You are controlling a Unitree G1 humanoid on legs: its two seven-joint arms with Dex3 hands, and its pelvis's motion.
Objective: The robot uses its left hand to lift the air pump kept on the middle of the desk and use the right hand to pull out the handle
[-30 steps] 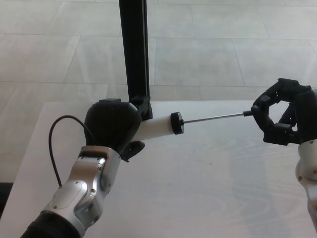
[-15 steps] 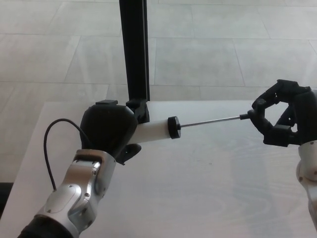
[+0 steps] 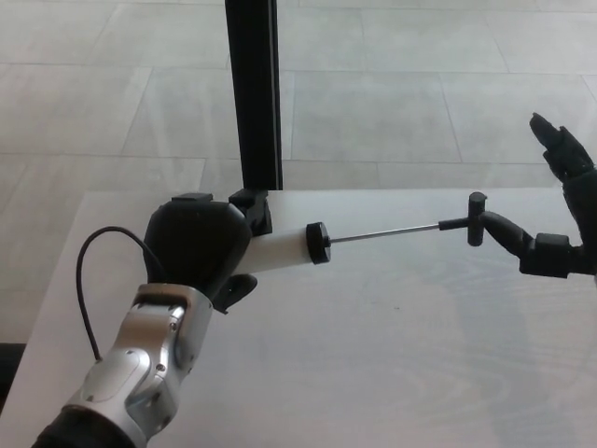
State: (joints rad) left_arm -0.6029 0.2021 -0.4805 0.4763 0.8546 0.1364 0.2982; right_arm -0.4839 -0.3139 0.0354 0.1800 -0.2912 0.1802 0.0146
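Pump rod extended, handle let go.
Left robot hand (image 3: 198, 245) clamps white cylindrical air pump (image 3: 280, 248) above pale surface (image 3: 392, 355), steadying it; right robot hand (image 3: 558, 219) spread open, empty, beside black T-handle (image 3: 476, 219).

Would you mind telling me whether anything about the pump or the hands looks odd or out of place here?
Nothing looks damaged or spilled. The left hand holds the air pump level above the desk, its rod drawn out to the handle. The right hand is open beside the handle, not gripping it.
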